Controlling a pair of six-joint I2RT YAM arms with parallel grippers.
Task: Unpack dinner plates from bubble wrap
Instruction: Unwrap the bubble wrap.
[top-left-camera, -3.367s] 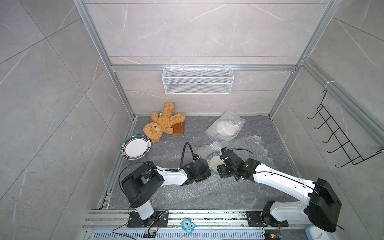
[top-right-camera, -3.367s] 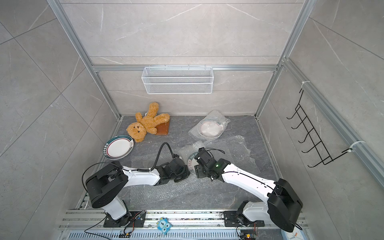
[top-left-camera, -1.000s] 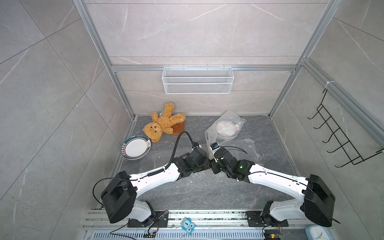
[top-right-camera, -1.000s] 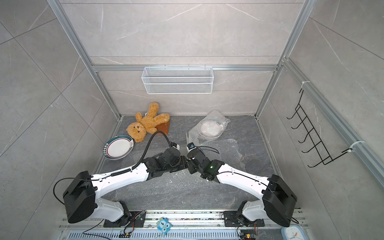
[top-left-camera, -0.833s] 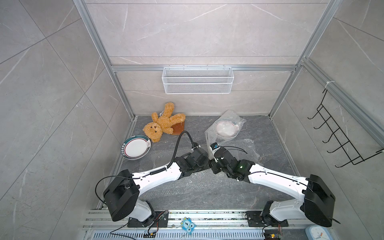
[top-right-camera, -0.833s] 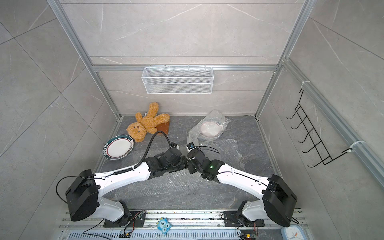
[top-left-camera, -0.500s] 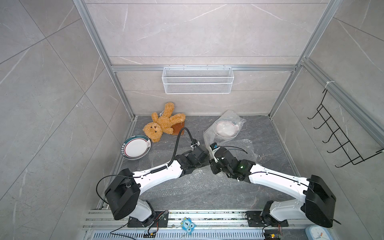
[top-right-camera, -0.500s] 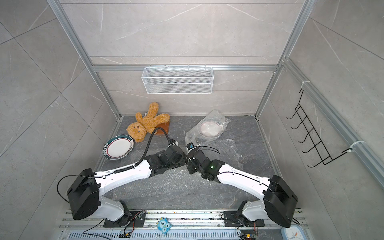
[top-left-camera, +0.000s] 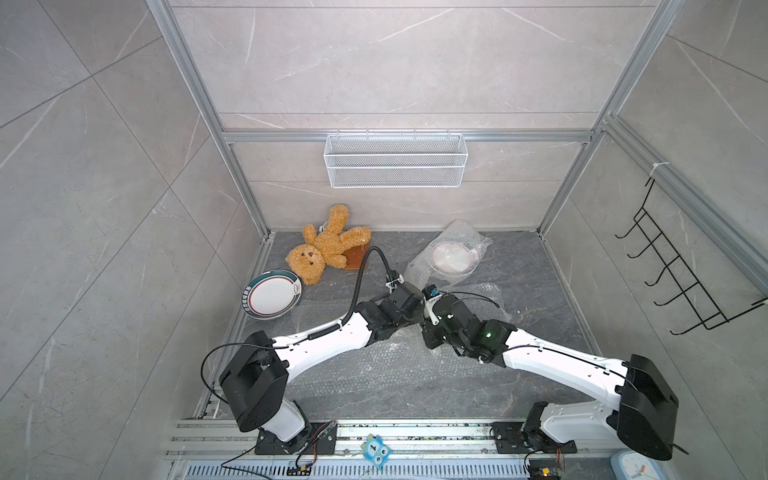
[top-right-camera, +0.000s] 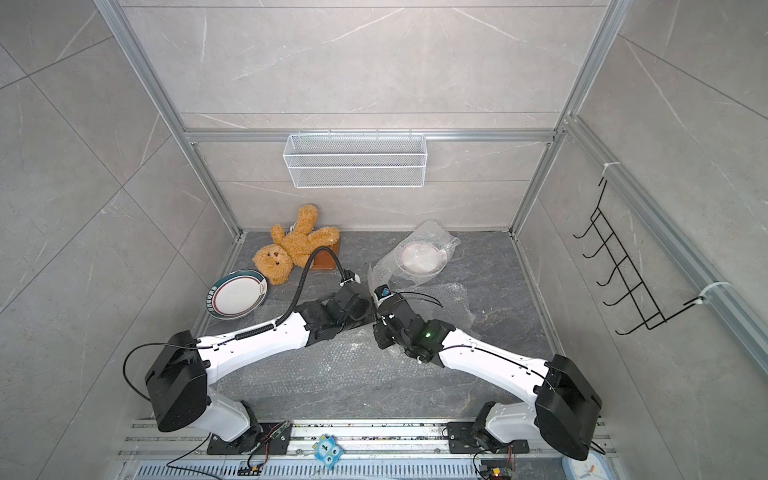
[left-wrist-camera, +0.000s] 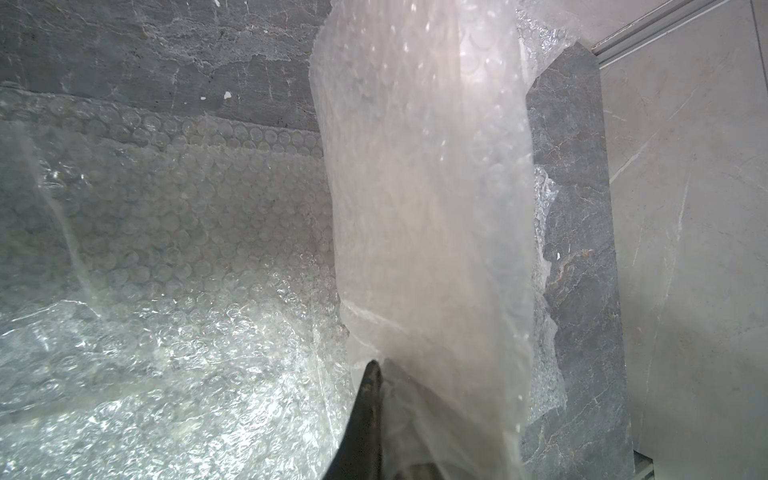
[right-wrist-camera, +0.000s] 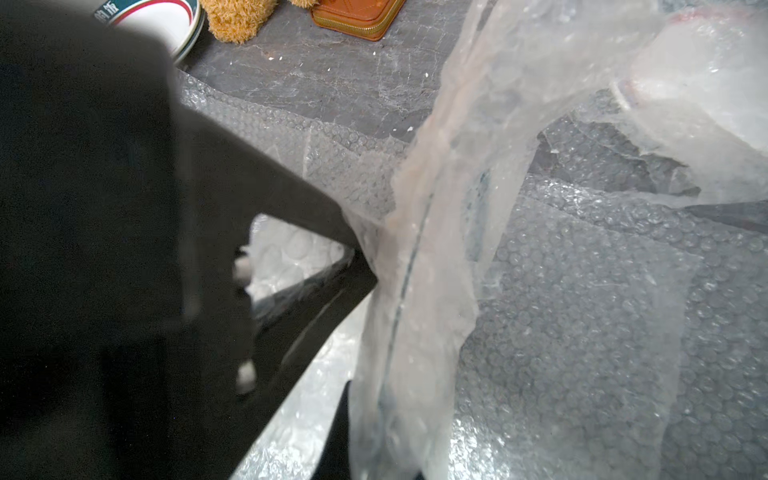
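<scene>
Both arms meet above the middle of the floor. My left gripper (top-left-camera: 419, 306) (top-right-camera: 371, 311) (left-wrist-camera: 380, 374) and right gripper (top-left-camera: 428, 312) (top-right-camera: 380, 318) (right-wrist-camera: 374, 419) are each shut on the same upright fold of bubble wrap (top-right-camera: 370, 286) (left-wrist-camera: 428, 187) (right-wrist-camera: 415, 291). I cannot tell whether a plate is inside it. A wrapped plate (top-left-camera: 453, 259) (top-right-camera: 422, 257) (right-wrist-camera: 706, 83) lies at the back right. One bare green-rimmed dinner plate (top-left-camera: 272, 295) (top-right-camera: 237, 295) (right-wrist-camera: 153, 20) sits by the left wall.
Flat sheets of bubble wrap (top-left-camera: 395, 357) (top-right-camera: 440, 299) cover the floor under the arms. A teddy bear (top-left-camera: 322, 249) lies on a brown wallet (top-left-camera: 353, 259) at the back left. A wire basket (top-left-camera: 395, 166) hangs on the back wall, and hooks (top-left-camera: 681, 282) on the right wall.
Both arms rose and moved back from the near middle, lifting the wrap. The left gripper, open half a second ago, has now shut on the raised wrap.
</scene>
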